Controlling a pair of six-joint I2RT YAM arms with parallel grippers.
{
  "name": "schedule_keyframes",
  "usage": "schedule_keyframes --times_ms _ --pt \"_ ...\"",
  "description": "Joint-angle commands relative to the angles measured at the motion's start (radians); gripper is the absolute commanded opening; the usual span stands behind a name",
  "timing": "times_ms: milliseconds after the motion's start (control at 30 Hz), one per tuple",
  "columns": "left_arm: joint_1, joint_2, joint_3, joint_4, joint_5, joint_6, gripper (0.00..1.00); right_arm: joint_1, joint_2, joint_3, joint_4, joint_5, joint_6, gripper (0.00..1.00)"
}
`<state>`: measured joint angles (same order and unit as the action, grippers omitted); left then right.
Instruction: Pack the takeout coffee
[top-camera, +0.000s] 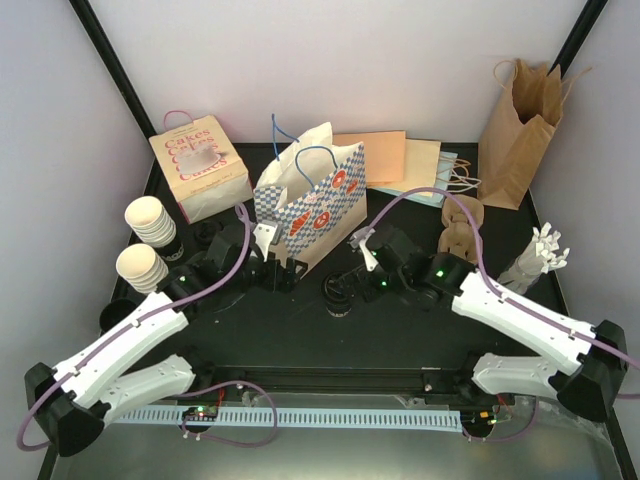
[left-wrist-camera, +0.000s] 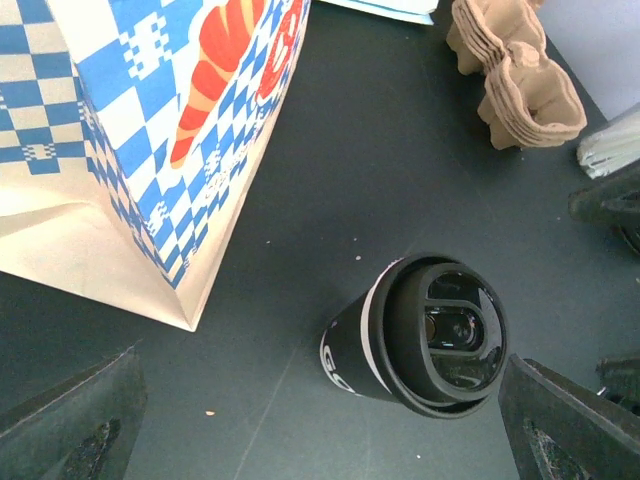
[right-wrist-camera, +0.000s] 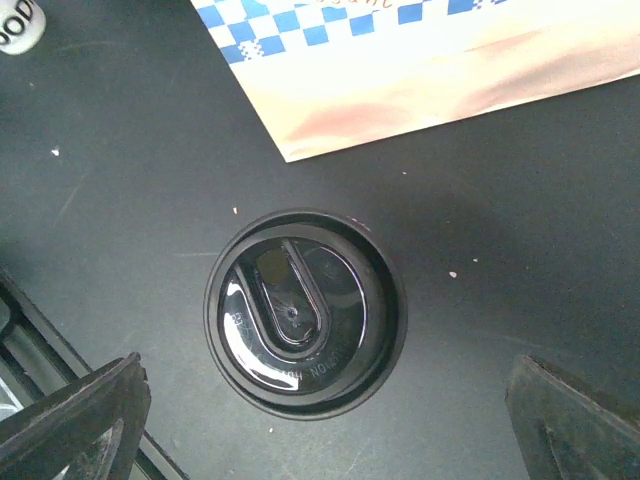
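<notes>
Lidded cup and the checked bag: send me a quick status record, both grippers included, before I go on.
lidded cup: upright on the table, black lid on, outside the bag
checked bag: standing just behind the cup
left gripper: open, holding nothing
right gripper: open, above the cup, holding nothing
cream cup stacks: two, at the far left
pulp carriers: stacked, right of the bag

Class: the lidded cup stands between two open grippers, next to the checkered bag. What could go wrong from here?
1. The left gripper and right gripper both hang open near the same black lidded cup. If they close in together, they might collide or tip it.
2. The checkered bag stands close by, so a finger could catch its side.
</notes>
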<state>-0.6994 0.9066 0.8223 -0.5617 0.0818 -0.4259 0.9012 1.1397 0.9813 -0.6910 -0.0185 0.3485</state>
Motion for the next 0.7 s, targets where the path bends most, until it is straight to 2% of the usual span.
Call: schedule_keyframes --times_ms 0,367,667 --pt "0.036 0.016 -0.022 0.087 0.090 -0.055 0.99 0.051 0.045 0.049 -0.039 0.100 0.010 1.00" --pt "0.072 0.058 -0.078 0.183 0.197 -0.083 0.96 0.088 0.135 0.093 -0.058 0.133 0.048 1.00" --pt "0.088 0.151 -0.086 0.199 0.238 -0.115 0.86 0.116 0.197 0.122 -0.053 0.112 0.047 1.00"
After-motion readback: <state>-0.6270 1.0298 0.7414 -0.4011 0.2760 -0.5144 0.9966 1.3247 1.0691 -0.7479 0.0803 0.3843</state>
